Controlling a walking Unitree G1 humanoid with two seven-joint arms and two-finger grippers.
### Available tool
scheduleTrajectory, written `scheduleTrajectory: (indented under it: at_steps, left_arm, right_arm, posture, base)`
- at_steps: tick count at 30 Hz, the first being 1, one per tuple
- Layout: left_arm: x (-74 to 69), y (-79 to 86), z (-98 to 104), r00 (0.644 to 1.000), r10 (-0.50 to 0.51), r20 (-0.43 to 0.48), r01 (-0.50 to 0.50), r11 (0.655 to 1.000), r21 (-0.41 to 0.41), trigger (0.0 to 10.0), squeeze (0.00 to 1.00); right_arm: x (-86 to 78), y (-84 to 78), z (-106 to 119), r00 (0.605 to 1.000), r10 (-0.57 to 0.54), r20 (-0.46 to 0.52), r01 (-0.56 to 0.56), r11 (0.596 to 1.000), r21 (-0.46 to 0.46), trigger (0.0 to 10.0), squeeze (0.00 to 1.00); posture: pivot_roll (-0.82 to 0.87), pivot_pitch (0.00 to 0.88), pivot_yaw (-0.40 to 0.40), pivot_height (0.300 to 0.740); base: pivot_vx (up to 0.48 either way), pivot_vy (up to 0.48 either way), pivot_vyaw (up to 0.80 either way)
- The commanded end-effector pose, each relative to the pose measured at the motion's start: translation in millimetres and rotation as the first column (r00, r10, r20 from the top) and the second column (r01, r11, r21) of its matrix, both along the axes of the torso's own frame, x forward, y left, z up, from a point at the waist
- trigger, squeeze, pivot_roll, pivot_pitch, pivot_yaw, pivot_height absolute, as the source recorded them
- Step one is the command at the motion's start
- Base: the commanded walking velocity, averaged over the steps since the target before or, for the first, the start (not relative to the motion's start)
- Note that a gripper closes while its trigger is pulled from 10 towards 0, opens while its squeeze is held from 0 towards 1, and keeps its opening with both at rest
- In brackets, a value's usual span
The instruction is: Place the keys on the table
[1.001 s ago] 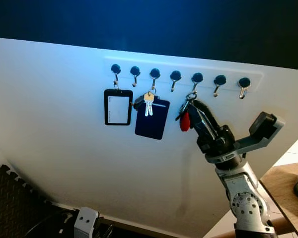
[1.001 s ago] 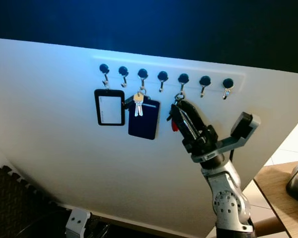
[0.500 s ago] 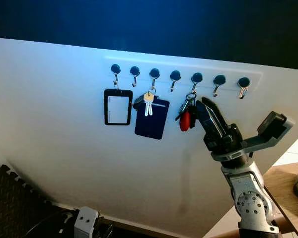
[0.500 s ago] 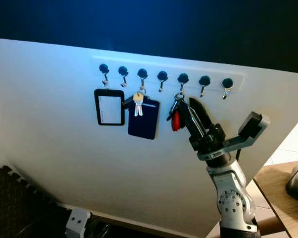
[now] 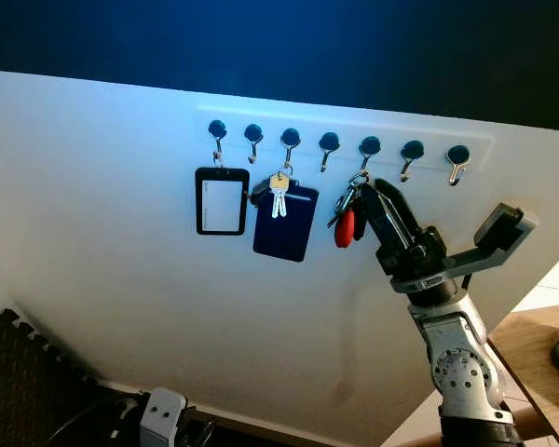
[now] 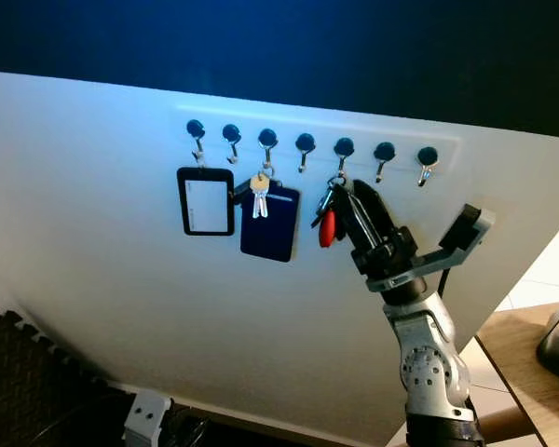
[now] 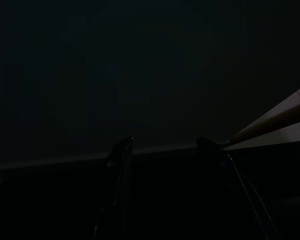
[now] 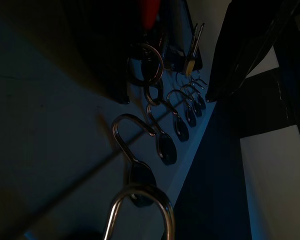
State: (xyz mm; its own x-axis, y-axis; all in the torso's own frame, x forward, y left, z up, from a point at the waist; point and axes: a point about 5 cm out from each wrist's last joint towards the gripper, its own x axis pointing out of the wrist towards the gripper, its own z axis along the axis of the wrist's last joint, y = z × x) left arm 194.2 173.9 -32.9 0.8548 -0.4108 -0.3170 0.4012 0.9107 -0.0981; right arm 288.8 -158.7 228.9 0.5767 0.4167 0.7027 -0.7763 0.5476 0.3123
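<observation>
Keys (image 5: 347, 212) with a red tag hang from the fifth hook (image 5: 367, 152) of the rack, right claw (image 5: 376, 207) up against them

Right claw's black fingers reach up beside the bunch, one just right of the red tag; whether they grip it or how far they are parted, I cannot tell. Two hooks to the left hang a badge holder (image 5: 222, 200) and a blue card sleeve (image 5: 287, 223) with small keys. Left claw (image 7: 165, 150) hangs in the dark, fingers apart, holding nothing. Worktop (image 5: 540, 358) corner sits low right
</observation>
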Motion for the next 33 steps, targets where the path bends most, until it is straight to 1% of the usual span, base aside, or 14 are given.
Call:
scheduleTrajectory:
  at_steps: [1, 7, 12, 25, 32, 33]
  left_arm:
    - [-3.6, 0.2, -2.0, 1.0, -0.003, -0.016, 0.003, 1.0, 0.003, 10.0, 0.0]
    - [-3.0, 0.7, -1.7, 1.0, -0.005, -0.014, 0.005, 1.0, 0.003, 10.0, 0.0]
    - [-3.1, 1.5, -2.6, 1.0, -0.002, -0.02, 0.002, 1.0, 0.005, 10.0, 0.0]
    - [-3.0, 2.4, -3.8, 1.0, 0.0, -0.027, 0.0, 1.0, 0.008, 10.0, 0.0]
    - [-1.9, 2.0, -3.4, 1.0, -0.002, -0.026, 0.003, 1.0, 0.007, 10.0, 0.0]
    - [-1.6, 2.2, -2.9, 1.0, -0.002, -0.023, 0.003, 1.0, 0.007, 10.0, 0.0]
  right_arm:
    - [1.0, -0.9, -0.2, 1.0, -0.008, -0.001, 0.008, 1.0, 0.008, 10.0, 0.0]
    - [-4.4, 10.5, 2.1, 0.996, 0.082, 0.027, -0.082, 0.997, 0.003, 10.0, 0.0]
    - [-7.5, 15.6, 3.1, 0.99, 0.132, 0.042, -0.132, 0.991, -0.001, 10.0, 0.0]
    - [-8.4, 15.3, 3.6, 0.989, 0.14, 0.049, -0.14, 0.99, 0.004, 10.0, 0.0]
    - [-9.9, 19.6, 7.7, 0.983, 0.169, 0.068, -0.169, 0.986, -0.002, 10.0, 0.0]
    - [-10.5, 21.8, 9.5, 0.98, 0.186, 0.073, -0.186, 0.983, -0.012, 10.0, 0.0]
  posture:
    - [0.08, 0.086, -0.036, 0.74]
    - [0.08, 0.086, -0.037, 0.74]
    - [0.08, 0.086, -0.037, 0.74]
    - [0.08, 0.086, -0.035, 0.74]
    - [0.08, 0.086, -0.036, 0.74]
    - [0.08, 0.086, -0.037, 0.74]
  base:
    - [0.0, 0.0, 0.0]
    - [0.0, 0.0, 0.0]
    - [0.0, 0.0, 0.0]
    - [0.0, 0.0, 0.0]
    - [0.0, 0.0, 0.0]
    - [0.0, 0.0, 0.0]
